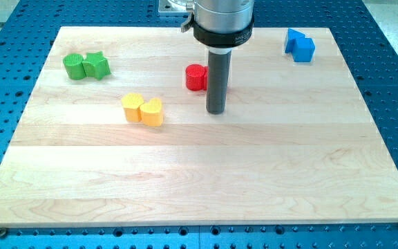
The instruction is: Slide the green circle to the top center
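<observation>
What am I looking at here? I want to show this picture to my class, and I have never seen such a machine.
This is a single camera picture of a robot arm working over a wooden board that lies on a blue perforated table. The arm has no hand and holds nothing: it ends in a dark rod, and my tip slides on the board to push blocks. Near the view's top left sit a green circle and a green star, touching. Below them, further right, lie two yellow blocks side by side. A red cylinder stands just left of the rod, above the tip. Blue blocks are at the top right.
</observation>
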`<action>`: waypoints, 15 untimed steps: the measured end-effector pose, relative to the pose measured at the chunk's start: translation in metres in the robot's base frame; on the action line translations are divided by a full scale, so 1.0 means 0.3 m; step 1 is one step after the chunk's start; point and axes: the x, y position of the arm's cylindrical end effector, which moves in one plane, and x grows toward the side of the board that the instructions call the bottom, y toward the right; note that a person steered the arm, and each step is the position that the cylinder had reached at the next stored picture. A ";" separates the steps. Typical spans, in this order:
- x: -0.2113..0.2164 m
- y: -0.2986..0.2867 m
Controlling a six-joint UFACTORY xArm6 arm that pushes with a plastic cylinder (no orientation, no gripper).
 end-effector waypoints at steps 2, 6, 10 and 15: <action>0.000 0.005; 0.330 0.056; -0.084 -0.988; -0.337 -0.966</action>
